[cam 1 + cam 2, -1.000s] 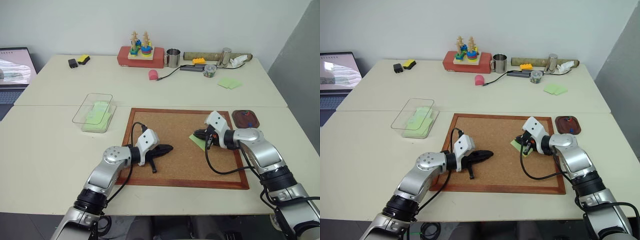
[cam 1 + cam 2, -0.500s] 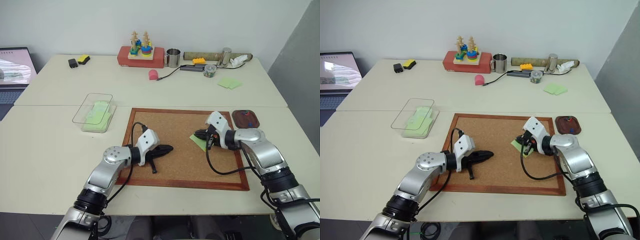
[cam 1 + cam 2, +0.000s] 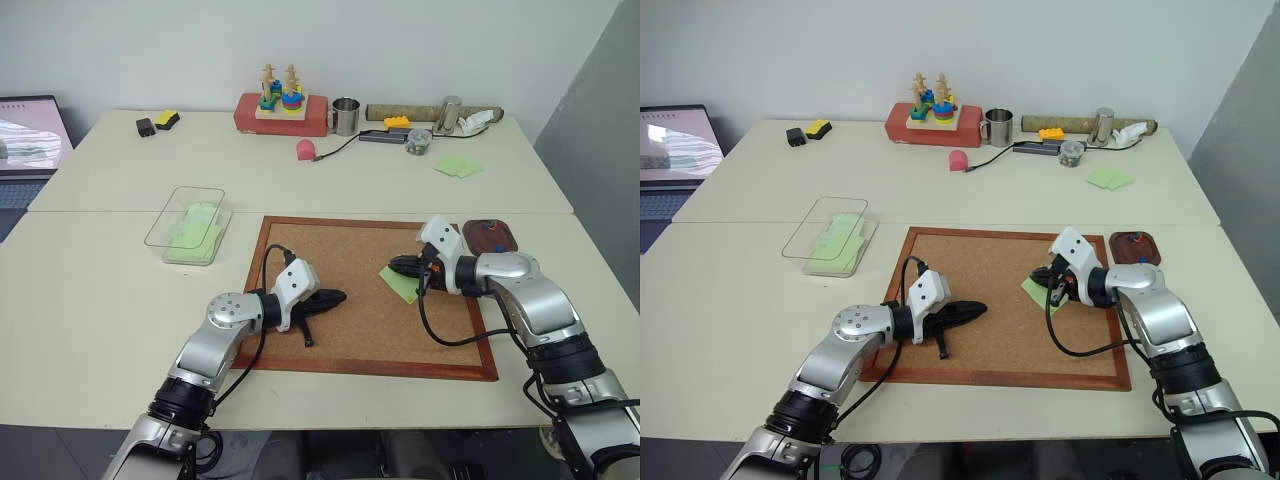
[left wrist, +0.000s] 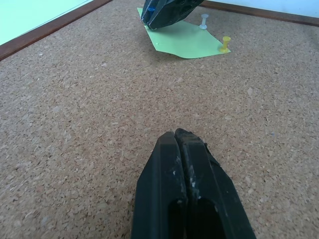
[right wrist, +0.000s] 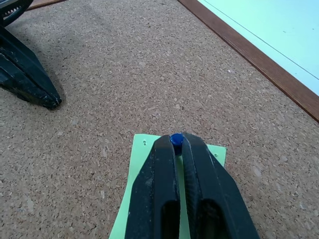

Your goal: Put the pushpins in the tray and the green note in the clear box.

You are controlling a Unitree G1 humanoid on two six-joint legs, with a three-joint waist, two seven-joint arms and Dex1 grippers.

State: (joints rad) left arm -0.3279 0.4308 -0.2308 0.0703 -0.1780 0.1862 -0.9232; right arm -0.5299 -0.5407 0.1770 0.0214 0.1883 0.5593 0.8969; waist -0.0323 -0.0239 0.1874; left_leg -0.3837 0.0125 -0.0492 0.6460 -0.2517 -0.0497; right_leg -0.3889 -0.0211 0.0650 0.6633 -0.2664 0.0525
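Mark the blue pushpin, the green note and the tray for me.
blue pushpin point(image 5: 176, 138), right wrist view: its head, pinched between the right gripper's fingertips.
green note point(image 4: 185, 43), left wrist view: middle of the sheet on the cork.
tray point(image 3: 507, 244), left eye view: its right rim.

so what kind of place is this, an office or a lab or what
Probably a robot test room set up like an office desk: plain pushed-together tables, a cork board laid flat as a work surface, a laptop at the edge, and a stacking toy and metal cup lined up along the white wall.
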